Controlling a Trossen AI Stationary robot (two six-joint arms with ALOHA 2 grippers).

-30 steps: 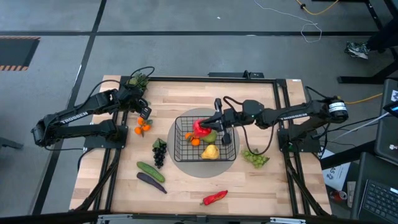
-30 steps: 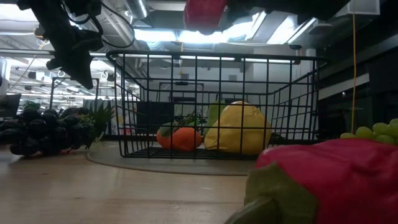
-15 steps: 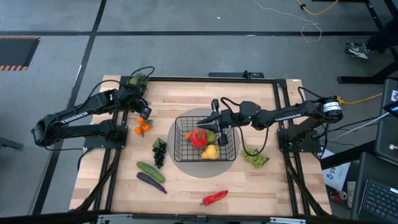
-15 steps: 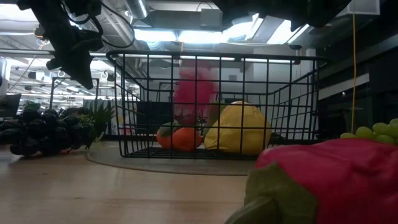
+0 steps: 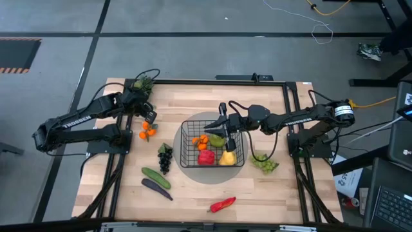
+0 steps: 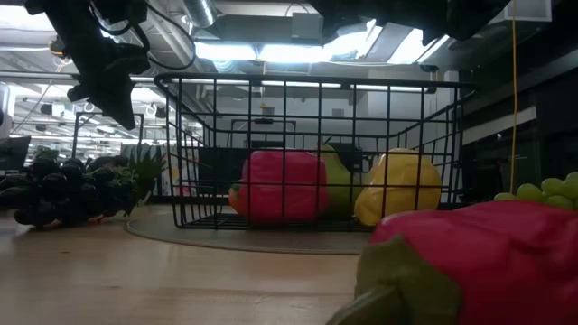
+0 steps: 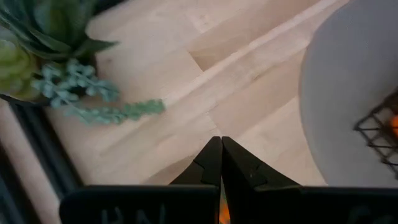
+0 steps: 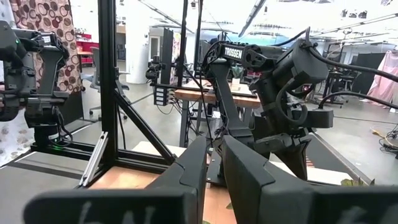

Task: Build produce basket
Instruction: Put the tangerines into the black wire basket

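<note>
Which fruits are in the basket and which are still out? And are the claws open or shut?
basket: upright on the grey mat
red fruit: in the basket
lemon: in the basket
dark grapes: out, on the table
cucumber: out, on the table
red pepper: out, on the table
left claw: shut, above the table
right claw: open, above the basket

**Table layout, high view**

Basket [image 5: 212,147] at frame centre, holding apple [image 5: 206,156], lemon [image 5: 227,158], pear [image 5: 217,140] and orange [image 5: 202,138]. Left of basket: dark grapes [image 5: 165,157]; oranges [image 5: 147,133] upper left. Cucumber [image 5: 156,177] and eggplant [image 5: 156,189] lower left. Pepper [image 5: 222,205] below. Green grapes [image 5: 264,164] right.
</note>
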